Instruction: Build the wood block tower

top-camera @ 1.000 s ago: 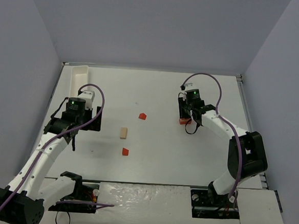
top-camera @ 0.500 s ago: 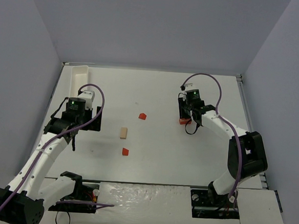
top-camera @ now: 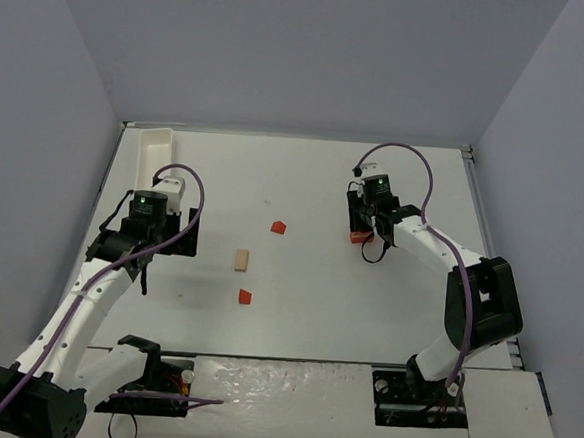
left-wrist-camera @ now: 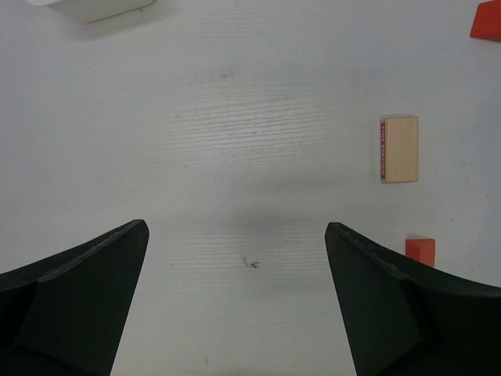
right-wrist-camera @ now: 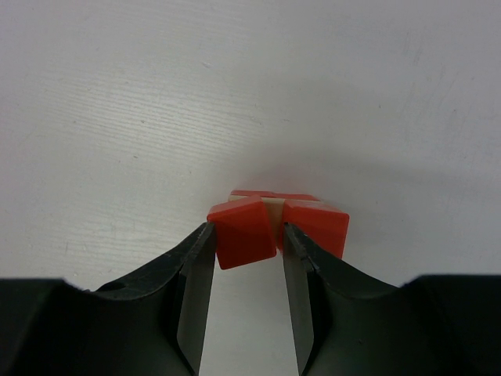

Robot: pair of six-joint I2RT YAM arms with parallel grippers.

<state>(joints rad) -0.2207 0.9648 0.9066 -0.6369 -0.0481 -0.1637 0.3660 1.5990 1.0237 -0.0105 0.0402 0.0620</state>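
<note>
The wood block tower (top-camera: 357,238) is a low cluster of red cubes and a pale tan piece right of the table's middle. In the right wrist view a second red cube (right-wrist-camera: 317,225) and the tan piece (right-wrist-camera: 272,210) lie just behind my fingers. My right gripper (top-camera: 360,231) is opening around a tilted red cube (right-wrist-camera: 243,231) at the tower's near side, its jaws close on either side of it. My left gripper (top-camera: 182,239) is open and empty over bare table at the left; it also shows in the left wrist view (left-wrist-camera: 236,227).
A loose tan block (top-camera: 240,261) (left-wrist-camera: 399,149) lies mid-table. One loose red block (top-camera: 278,227) (left-wrist-camera: 487,19) lies beyond it, another (top-camera: 245,297) (left-wrist-camera: 420,249) nearer. A long white tray (top-camera: 156,149) (left-wrist-camera: 94,8) stands at the back left corner.
</note>
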